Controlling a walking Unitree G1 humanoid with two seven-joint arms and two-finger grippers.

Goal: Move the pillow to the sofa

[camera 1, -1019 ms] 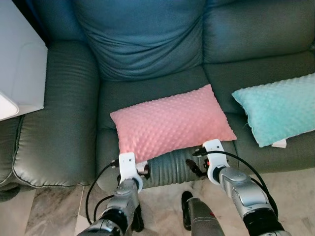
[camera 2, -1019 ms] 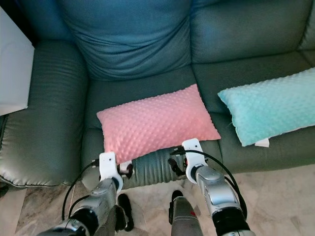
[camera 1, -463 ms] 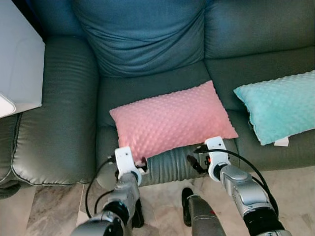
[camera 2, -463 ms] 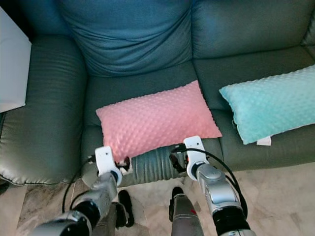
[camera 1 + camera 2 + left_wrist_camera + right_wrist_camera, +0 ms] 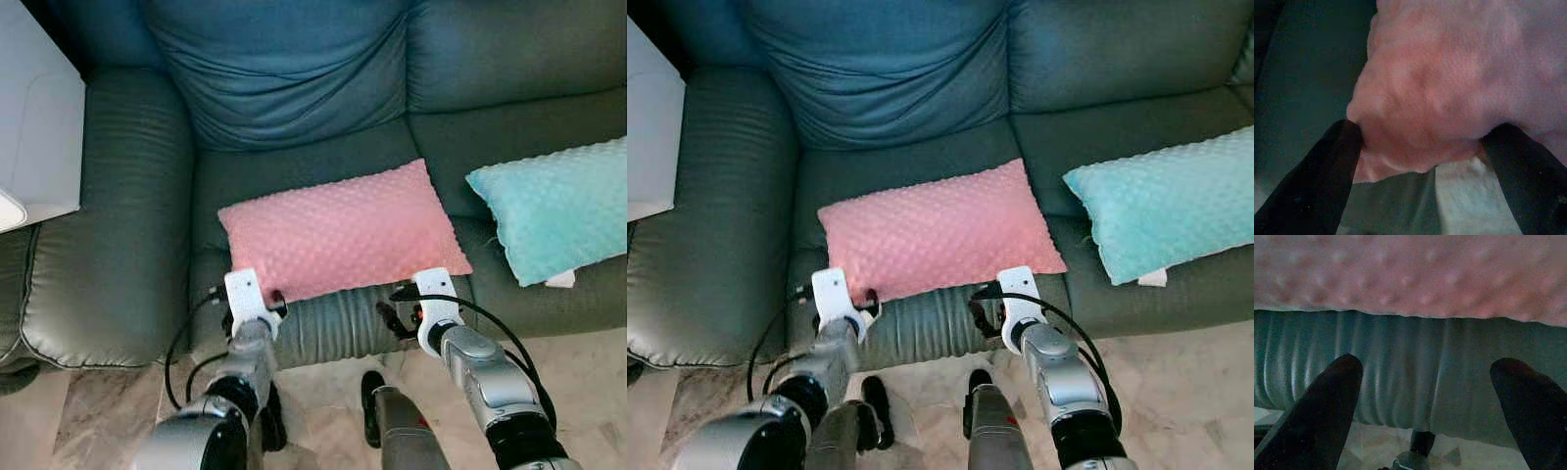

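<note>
The pink dotted pillow (image 5: 338,230) lies flat on the grey-green sofa's seat (image 5: 294,176), its near edge along the seat's front. My left gripper (image 5: 272,299) is at the pillow's near-left corner. In the left wrist view the left gripper (image 5: 1425,132) is open, with that corner of the pillow (image 5: 1449,73) bulging between the two fingers and one finger (image 5: 1327,166) touching its edge. My right gripper (image 5: 394,313) hangs open in front of the seat's ribbed front face (image 5: 1415,367), just below the pillow's near-right edge (image 5: 1410,279), touching nothing.
A teal dotted pillow (image 5: 554,206) lies on the right seat. The wide left armrest (image 5: 108,225) borders the seat, with a white box-like object (image 5: 34,127) beyond it. A blue back cushion (image 5: 284,69) stands behind. Marble floor (image 5: 323,401) and my own leg (image 5: 402,436) are below.
My left gripper has moved forward and up from the seat's front face to the pillow's near-left corner. The right gripper has hardly moved. The camera has shifted a little.
</note>
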